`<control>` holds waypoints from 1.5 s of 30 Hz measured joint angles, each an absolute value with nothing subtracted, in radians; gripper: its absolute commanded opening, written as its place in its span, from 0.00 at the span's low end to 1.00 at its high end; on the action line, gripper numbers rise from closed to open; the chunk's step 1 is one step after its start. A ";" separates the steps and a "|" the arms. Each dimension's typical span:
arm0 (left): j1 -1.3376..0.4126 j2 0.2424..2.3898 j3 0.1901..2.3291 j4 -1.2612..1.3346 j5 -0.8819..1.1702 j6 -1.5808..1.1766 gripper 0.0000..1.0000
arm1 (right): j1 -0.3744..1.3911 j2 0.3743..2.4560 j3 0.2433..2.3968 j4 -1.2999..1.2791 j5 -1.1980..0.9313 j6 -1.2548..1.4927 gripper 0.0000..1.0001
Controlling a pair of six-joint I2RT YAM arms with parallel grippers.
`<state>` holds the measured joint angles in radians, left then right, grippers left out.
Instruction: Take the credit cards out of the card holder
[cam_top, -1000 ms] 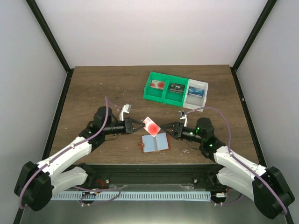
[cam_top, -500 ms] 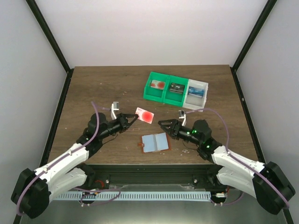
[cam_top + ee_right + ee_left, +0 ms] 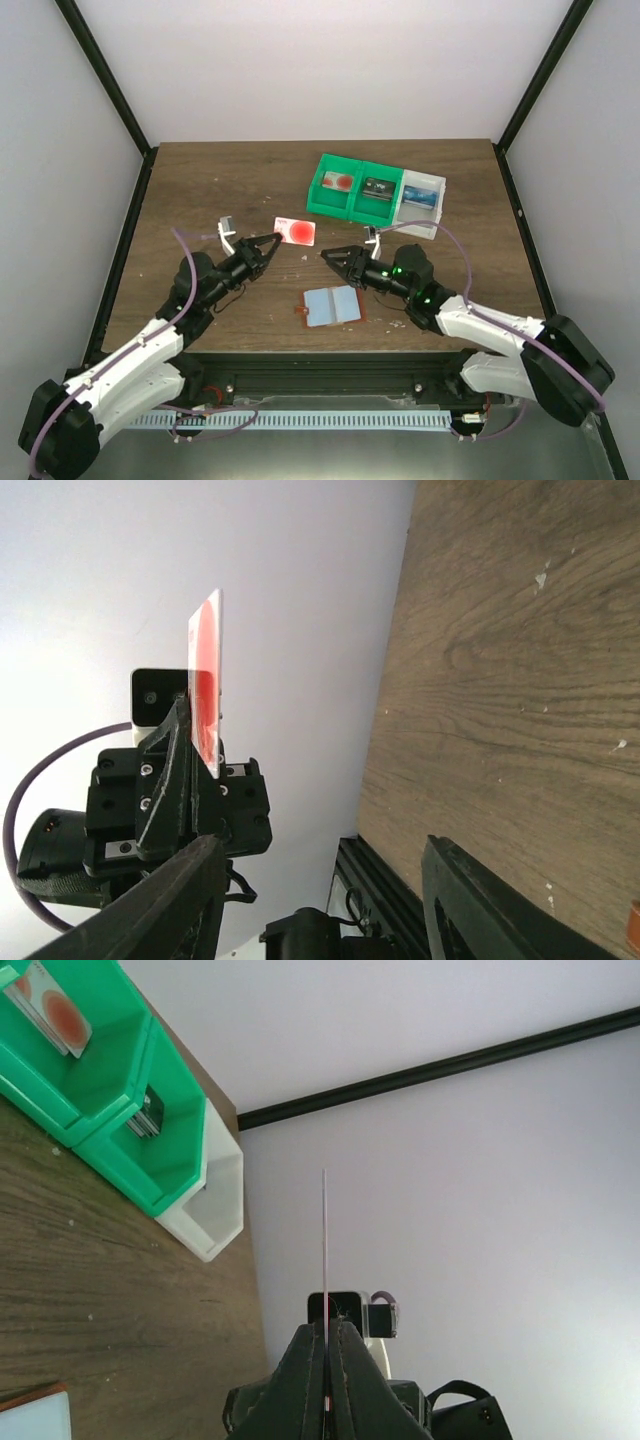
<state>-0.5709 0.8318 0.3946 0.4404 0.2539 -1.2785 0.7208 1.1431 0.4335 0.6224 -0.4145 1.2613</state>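
Left end effector carries white plastic card with red round mark further from open reddish-brown leather card holder on wooden table, clenched on card edge. Right end effector released, empty. One card out; remaining pockets unclear.

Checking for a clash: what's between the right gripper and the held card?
Nothing; top view shows only bare table between right gripper and white card.
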 measured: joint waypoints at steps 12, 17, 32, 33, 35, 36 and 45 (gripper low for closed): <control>-0.571 0.819 0.351 0.472 0.244 -1.306 0.00 | 0.746 1.257 0.519 0.683 -0.411 1.272 0.43; -0.571 0.813 0.350 0.484 0.251 -1.322 0.00 | 0.748 1.261 0.530 0.691 -0.410 1.264 0.32; -0.571 0.856 0.331 0.539 0.298 -1.354 0.00 | 0.749 1.290 0.531 0.734 -0.435 1.247 0.01; -0.570 0.857 0.331 0.538 0.299 -1.354 0.00 | 0.749 1.290 0.531 0.741 -0.434 1.248 0.00; -0.567 0.859 0.329 0.538 0.299 -1.354 0.04 | 0.749 1.288 0.531 0.759 -0.434 1.245 0.01; -0.566 0.859 0.328 0.539 0.300 -1.353 0.24 | 0.749 1.287 0.531 0.762 -0.434 1.243 0.00; -0.566 0.843 0.355 0.446 0.339 -1.246 1.00 | 0.736 1.233 0.531 0.706 -0.393 1.176 0.01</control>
